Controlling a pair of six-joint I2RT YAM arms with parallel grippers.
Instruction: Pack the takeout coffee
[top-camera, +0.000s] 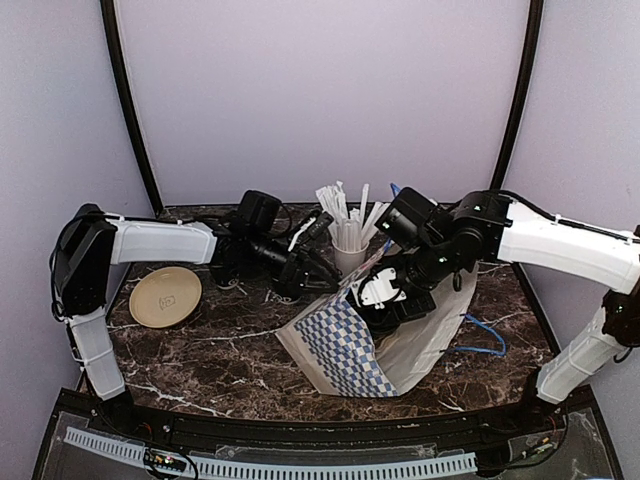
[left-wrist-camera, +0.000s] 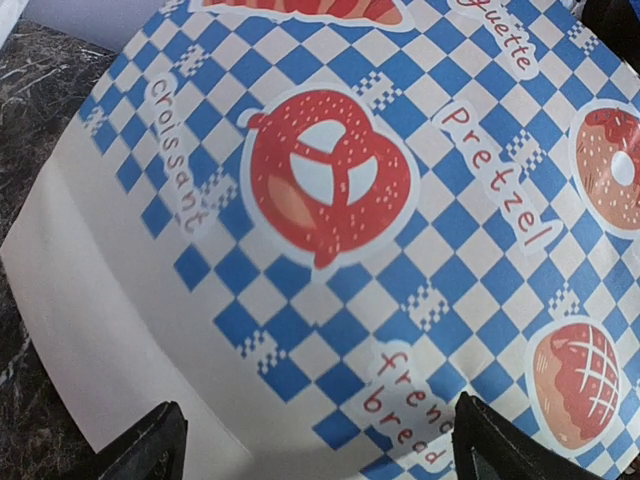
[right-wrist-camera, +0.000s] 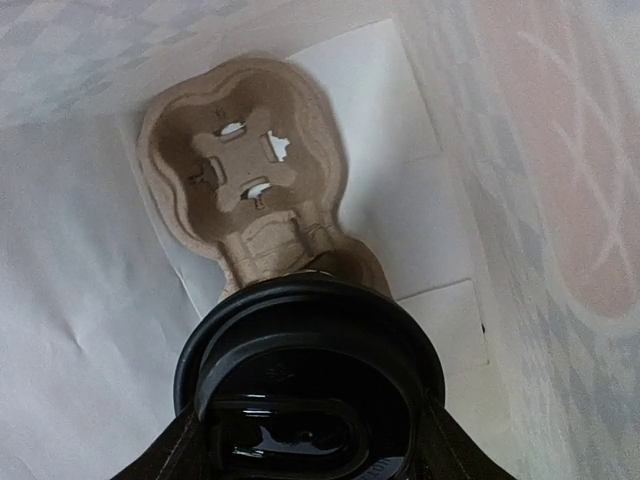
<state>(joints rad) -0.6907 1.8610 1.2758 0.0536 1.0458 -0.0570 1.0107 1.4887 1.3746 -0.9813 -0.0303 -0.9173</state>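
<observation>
The takeout coffee (right-wrist-camera: 310, 370), a black cup with a black lid, is in my right gripper (right-wrist-camera: 312, 452), which is shut on its sides. It hangs inside the blue-and-white checkered paper bag (top-camera: 345, 350), above the nearer pocket of a brown pulp cup carrier (right-wrist-camera: 240, 160) on the bag's floor. In the top view my right gripper (top-camera: 395, 300) reaches into the bag's mouth and the cup is hidden. My left gripper (left-wrist-camera: 320, 450) is open and empty, close to the bag's printed outer side (left-wrist-camera: 330, 190); it is at the bag's upper left edge (top-camera: 312, 275).
A white cup of straws (top-camera: 350, 255) stands just behind the bag. A tan round disc (top-camera: 165, 297) lies at the left on the marble table (top-camera: 230, 350). A blue cable (top-camera: 485, 335) lies to the right of the bag. Dark curtain poles and walls close in the back.
</observation>
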